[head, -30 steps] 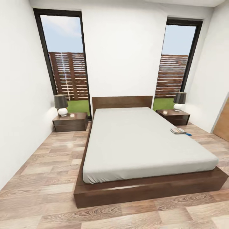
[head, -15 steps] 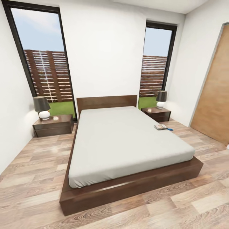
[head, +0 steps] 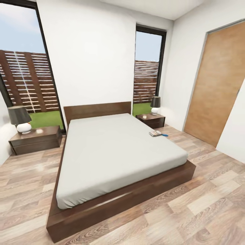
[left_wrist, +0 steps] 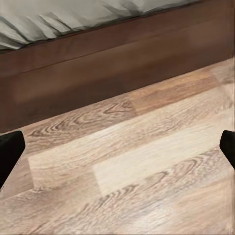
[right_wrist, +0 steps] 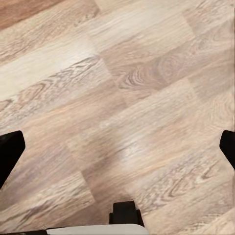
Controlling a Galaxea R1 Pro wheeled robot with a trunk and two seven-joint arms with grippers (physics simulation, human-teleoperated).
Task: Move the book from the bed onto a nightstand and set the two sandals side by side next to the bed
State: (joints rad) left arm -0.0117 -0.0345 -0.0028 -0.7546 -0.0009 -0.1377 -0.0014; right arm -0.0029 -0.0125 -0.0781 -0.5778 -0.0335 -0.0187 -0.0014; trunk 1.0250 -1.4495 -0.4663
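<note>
The bed (head: 115, 149) fills the middle of the head view, its pale mattress on a dark brown frame. The book (head: 155, 133) lies on the mattress near its right edge, towards the headboard. On the floor just past the bed's right edge is a bright blue sandal (head: 164, 135), mostly hidden. One nightstand (head: 35, 139) stands left of the bed, another nightstand (head: 150, 120) right of it. My left gripper (left_wrist: 117, 147) is open over the wood floor beside the bed frame (left_wrist: 98, 73). My right gripper (right_wrist: 117, 147) is open above bare floor.
Each nightstand carries a lamp (head: 19, 119) with a dark shade. A wooden door (head: 216, 85) is set in the right wall. Tall windows (head: 147, 68) flank the headboard. Wood-plank floor (head: 204, 200) stretches wide to the bed's right and in front of it.
The head view has swung to the right: the bed and nightstands sit further left in the picture and the wooden door has come into view. The book lies where it was.
</note>
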